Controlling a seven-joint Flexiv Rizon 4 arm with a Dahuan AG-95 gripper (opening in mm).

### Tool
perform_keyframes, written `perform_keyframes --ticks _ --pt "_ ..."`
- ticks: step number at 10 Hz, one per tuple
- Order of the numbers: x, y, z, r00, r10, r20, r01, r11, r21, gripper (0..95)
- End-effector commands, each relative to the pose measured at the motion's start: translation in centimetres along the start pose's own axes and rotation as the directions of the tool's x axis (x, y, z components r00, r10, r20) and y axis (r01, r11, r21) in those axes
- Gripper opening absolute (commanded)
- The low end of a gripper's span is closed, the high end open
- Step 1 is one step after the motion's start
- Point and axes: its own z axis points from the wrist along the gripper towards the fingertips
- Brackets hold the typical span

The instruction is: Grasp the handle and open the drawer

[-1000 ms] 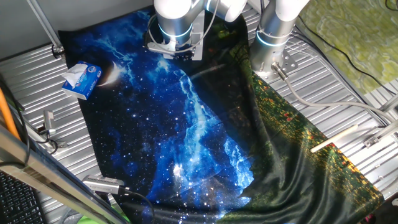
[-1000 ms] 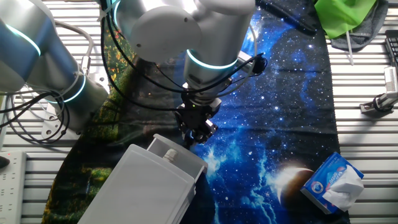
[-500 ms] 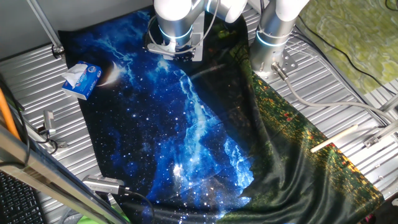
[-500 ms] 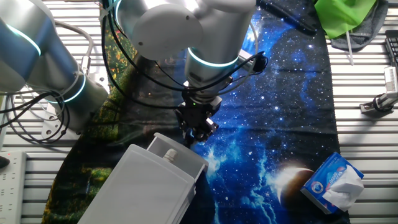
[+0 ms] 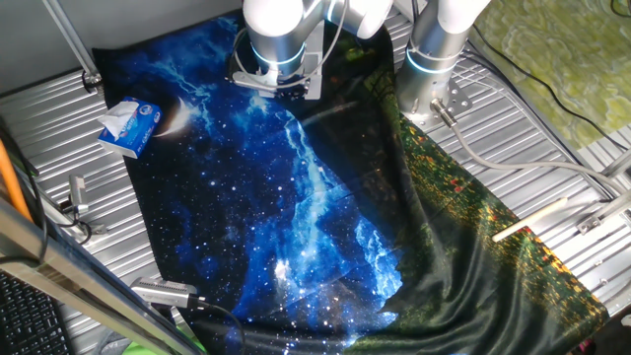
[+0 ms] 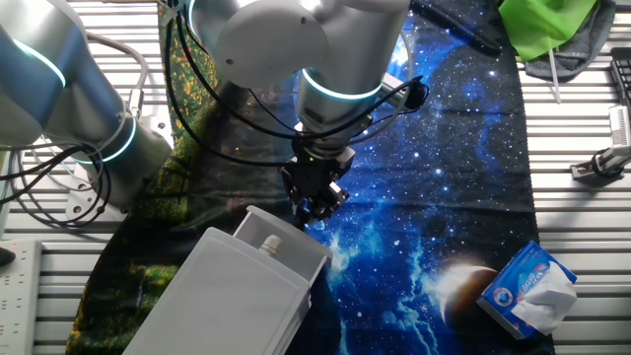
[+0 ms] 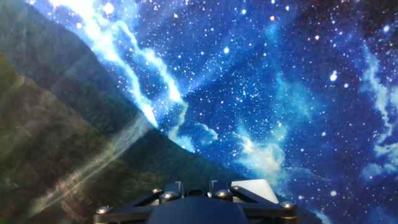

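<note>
The drawer [image 6: 242,296] is a pale grey-white box lying at the lower left of the other fixed view. Its small round handle [image 6: 268,244] sticks up from the front face and looks pale here. My gripper [image 6: 314,204] hangs just right of and above that face, apart from the handle. Its dark fingers stand close together with nothing between them. In the hand view my gripper [image 7: 194,186] sits at the bottom edge over the starry cloth, with a white corner of the drawer [image 7: 252,186] beside it. The handle does not show there. In one fixed view the drawer is partly hidden behind my arm.
A blue-and-white tissue box [image 6: 527,286] lies on the starry cloth [image 6: 454,177], also in one fixed view [image 5: 129,125]. A green item [image 6: 547,25] lies at the far cloth edge. Metal clamps [image 6: 601,163] and cables sit on the ribbed table [image 6: 582,227].
My gripper has drifted slightly sideways, still close to the drawer's front face. The drawer has shifted slightly; the tissue box has not moved.
</note>
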Motion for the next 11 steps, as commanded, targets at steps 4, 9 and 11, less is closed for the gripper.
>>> perform_keyframes --ticks 4,9,11 --pt "0.00 0.02 0.14 1.000 -0.018 0.018 0.017 1.000 0.014 0.0" --pt "-0.05 0.04 0.32 0.999 -0.020 0.031 0.020 1.000 0.020 19.0" --pt "-0.06 0.04 0.33 0.999 -0.024 0.034 0.024 1.000 0.019 38.0"
